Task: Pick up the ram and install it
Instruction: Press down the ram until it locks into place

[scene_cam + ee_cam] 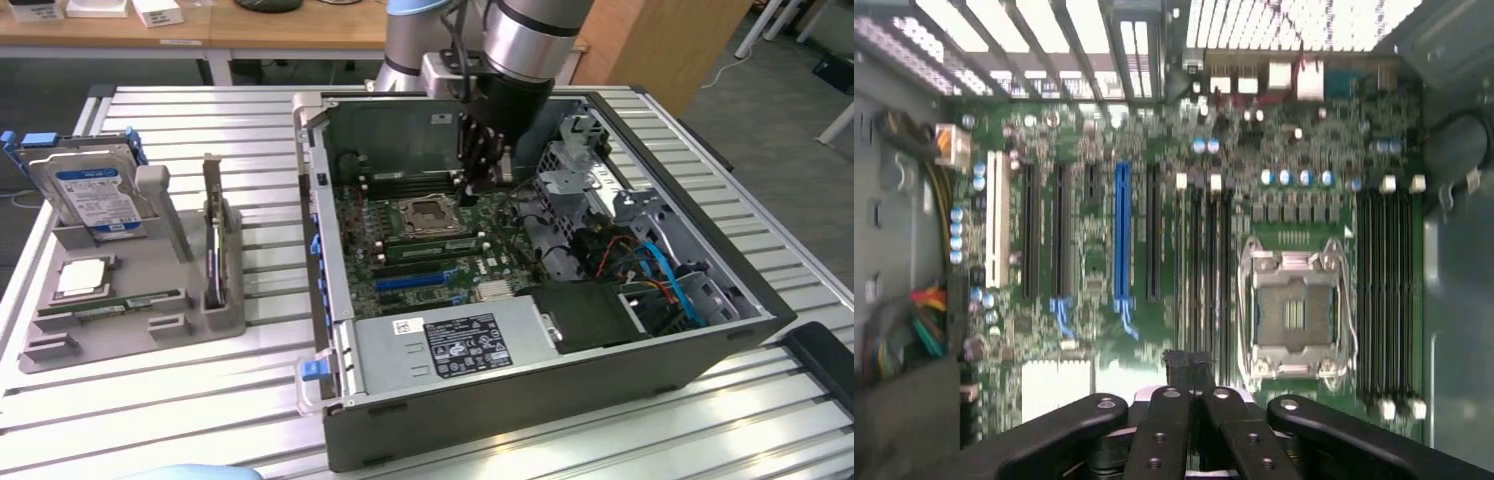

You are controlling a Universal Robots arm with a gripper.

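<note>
A green ram [114, 305] stick lies flat in the grey holder [200, 320] at the exterior view's left. My gripper [483, 185] hangs inside the open computer case [534, 390], just above the motherboard [400, 265] beside the processor socket [430, 212]. In the wrist view the gripper [1190, 385] is shut, fingers together, over the end of the memory slots [1204, 270] next to the socket [1291, 310]. A green strip [427, 243] that looks like a seated ram stick sits in those slots. I cannot tell whether the fingers touch it.
The holder also carries an upright hard drive [94, 195], a square silver processor chip [83, 277] and a thin upright card [214, 240]. Inside the case are a power supply [454, 345], a drive cage [581, 160] and loose cables [654, 270].
</note>
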